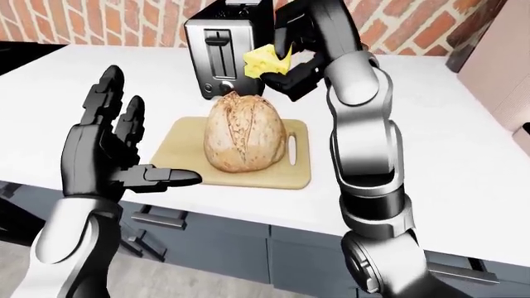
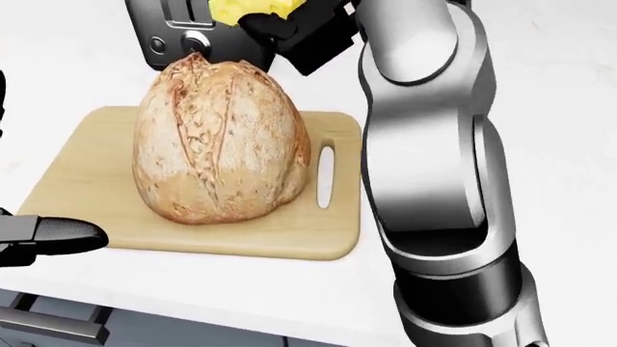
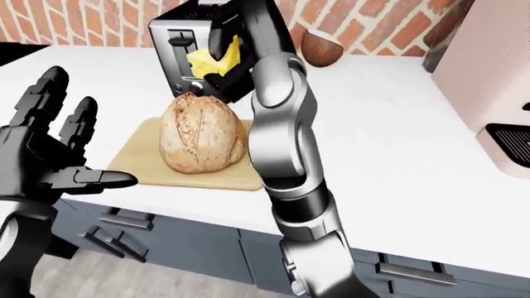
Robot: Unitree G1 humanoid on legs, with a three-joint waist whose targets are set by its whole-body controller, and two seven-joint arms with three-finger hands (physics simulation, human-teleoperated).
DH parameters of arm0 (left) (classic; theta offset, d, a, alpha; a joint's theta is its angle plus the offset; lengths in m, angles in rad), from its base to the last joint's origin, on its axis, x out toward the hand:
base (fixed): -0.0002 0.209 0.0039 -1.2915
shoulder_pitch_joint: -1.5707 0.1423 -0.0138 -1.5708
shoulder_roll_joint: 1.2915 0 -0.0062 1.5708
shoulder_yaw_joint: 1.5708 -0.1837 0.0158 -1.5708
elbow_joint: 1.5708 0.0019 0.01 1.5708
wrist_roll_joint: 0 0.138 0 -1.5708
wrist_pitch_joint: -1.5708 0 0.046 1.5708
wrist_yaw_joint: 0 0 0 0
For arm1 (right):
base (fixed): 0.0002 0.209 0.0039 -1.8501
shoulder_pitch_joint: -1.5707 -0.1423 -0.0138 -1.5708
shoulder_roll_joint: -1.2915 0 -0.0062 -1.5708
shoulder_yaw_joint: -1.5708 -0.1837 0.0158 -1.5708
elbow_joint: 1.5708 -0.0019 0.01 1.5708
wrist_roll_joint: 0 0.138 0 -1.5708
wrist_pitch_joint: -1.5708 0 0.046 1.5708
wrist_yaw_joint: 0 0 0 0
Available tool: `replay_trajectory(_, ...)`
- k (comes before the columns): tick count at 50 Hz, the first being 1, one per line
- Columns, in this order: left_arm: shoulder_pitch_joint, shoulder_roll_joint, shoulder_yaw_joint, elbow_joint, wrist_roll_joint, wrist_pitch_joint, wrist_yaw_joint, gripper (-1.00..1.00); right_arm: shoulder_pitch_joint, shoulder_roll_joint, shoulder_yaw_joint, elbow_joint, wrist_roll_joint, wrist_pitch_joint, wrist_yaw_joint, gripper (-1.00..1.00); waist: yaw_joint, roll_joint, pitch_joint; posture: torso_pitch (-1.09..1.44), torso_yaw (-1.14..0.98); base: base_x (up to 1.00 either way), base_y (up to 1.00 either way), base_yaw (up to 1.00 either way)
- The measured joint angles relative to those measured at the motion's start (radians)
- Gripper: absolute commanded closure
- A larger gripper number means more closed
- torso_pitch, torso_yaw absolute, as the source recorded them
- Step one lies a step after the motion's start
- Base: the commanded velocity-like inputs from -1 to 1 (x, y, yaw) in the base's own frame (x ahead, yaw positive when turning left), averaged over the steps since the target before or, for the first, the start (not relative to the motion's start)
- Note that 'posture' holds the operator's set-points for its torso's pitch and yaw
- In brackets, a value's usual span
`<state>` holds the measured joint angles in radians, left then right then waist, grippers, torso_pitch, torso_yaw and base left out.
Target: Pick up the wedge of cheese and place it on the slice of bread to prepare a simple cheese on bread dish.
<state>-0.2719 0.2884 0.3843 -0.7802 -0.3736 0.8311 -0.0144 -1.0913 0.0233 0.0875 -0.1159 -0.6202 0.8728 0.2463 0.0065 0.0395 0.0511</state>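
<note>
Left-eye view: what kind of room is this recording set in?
Most likely a simulated home kitchen: a white counter runs along a red brick wall, with a black toaster standing on it and a round bread loaf on a wooden cutting board.

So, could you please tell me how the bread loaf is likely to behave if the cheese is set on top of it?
The loaf looks domed, so the cheese in the right hand may slide off. Its broad base on the cutting board suggests it probably won't tip.
</note>
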Motion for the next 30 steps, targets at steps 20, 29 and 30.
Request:
replay_trajectory(20, -0.013, 0.011, 0.009, -0.019, -0.016, 0.025, 0.007, -1.00, 0.031, 0.098, 0.030, -0.016, -0.039, 0.001, 0.060, 1.00, -0.006, 0.010, -0.001, 0.00, 0.00, 0.00, 0.00, 0.00)
replay_trajectory(29, -0.007, 0.013, 0.012, -0.015, -0.022, 0.021, 0.009, -1.00, 0.036, 0.125, 0.047, -0.023, -0.058, -0.002, 0.086, 1.00, -0.008, 0.015, -0.004, 0.00, 0.00, 0.00, 0.00, 0.00)
replay_trajectory(30, -0.006, 0.013, 0.012, -0.014, -0.022, 0.020, 0.009, -1.00, 0.039, 0.128, 0.048, -0.020, -0.060, -0.004, 0.088, 1.00, -0.009, 0.015, -0.004, 0.00, 0.00, 0.00, 0.00, 0.00)
